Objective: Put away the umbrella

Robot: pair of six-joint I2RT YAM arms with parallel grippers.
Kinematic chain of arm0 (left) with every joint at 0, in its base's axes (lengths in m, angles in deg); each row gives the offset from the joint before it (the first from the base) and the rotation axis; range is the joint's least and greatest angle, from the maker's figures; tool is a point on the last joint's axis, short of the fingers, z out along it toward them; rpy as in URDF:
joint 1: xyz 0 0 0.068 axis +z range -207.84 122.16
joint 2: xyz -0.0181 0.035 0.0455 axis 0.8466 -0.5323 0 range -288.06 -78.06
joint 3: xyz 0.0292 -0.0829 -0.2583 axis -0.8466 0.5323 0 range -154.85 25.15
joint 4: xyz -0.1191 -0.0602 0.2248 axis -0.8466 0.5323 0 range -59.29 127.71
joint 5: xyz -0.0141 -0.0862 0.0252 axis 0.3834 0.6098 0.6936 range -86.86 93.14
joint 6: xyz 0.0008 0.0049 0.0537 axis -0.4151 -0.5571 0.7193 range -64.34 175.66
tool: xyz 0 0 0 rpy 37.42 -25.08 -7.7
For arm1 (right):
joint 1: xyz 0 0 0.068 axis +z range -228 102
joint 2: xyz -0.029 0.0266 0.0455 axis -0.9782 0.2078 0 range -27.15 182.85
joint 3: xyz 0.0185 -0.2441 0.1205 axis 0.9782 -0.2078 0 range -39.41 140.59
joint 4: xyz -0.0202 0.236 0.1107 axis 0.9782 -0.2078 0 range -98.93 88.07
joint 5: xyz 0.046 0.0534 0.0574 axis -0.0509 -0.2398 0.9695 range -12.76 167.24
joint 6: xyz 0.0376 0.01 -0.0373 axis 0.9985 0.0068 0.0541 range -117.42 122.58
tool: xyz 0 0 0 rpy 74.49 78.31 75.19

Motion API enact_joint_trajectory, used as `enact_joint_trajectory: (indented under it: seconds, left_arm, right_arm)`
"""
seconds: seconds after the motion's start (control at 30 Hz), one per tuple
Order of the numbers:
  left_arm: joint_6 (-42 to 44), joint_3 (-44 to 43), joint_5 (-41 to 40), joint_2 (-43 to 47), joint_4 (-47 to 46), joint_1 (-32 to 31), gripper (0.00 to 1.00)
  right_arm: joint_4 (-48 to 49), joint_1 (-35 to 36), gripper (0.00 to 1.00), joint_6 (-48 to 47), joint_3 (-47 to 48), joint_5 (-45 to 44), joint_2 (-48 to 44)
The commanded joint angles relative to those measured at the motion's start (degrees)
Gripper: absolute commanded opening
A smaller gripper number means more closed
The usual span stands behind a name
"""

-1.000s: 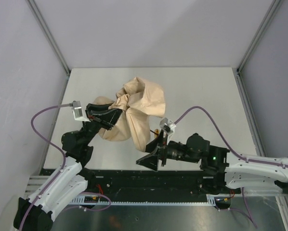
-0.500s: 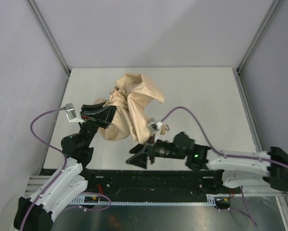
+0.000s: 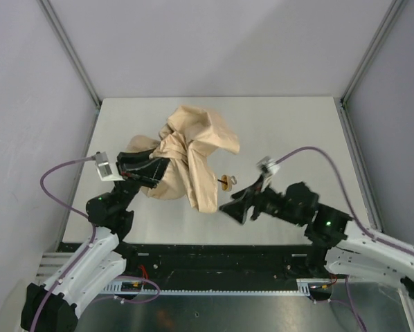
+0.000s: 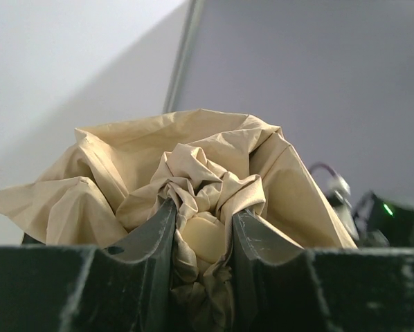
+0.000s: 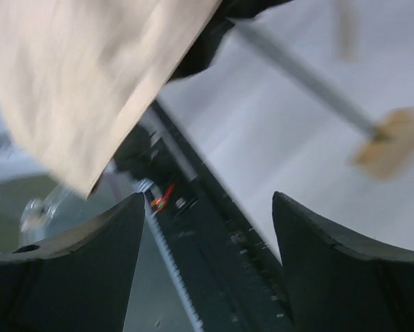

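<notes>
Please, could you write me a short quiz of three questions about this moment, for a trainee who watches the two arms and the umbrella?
1. True or false: the right pincer is shut on the handle of the umbrella.
2. What sits between the fingers of the left pincer? A) bunched beige fabric B) the handle C) nothing
3. Fill in: in the top view, the handle shows between the fabric and the ____ pincer.
Key: 1 false, it stands open and empty; 2 A; 3 right.
</notes>
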Motion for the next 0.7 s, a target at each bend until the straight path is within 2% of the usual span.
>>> enact_joint_trajectory:
  seconds: [0.0,0.07,0.17,0.23,0.27,0.4,0.53,0.67]
  left_arm:
    - [9.29,-0.27,13.79,2.33,-7.35,0.66,0.0]
    - [12.15,0.28,17.83,3.08,-7.48,0.68,0.0]
    - [15.27,1.11,20.87,4.64,-7.57,0.75,0.0]
    - [15.86,1.35,21.01,5.57,-7.54,0.77,0.0]
    - [15.73,1.18,21.9,5.57,-7.58,0.73,0.0]
    - [13.09,0.28,25.89,4.59,-9.27,0.73,0.0]
    - [8.4,0.22,29.19,2.8,-14.6,0.69,0.0]
    - [5.04,0.04,30.04,1.06,-19.01,0.64,0.0]
  right_arm:
    - [-11.59,-17.38,0.78,-1.76,-0.09,10.27,-8.75]
    - [-8.74,-29.61,0.78,1.79,1.12,23.94,-9.71]
    - [1.13,-49.9,0.76,13.06,2.36,44.05,-7.58]
    - [9.54,-58.15,0.76,21.71,2.46,53.04,-4.74]
    - [15.32,-60.02,0.76,25.83,2.38,56.3,-3.08]
    - [34.6,-59.17,0.8,39.85,2.29,59.71,1.68]
    - [46.26,-50.42,0.82,45.07,2.25,58.99,7.71]
    - [57.44,-42.86,0.8,49.17,2.45,57.2,11.06]
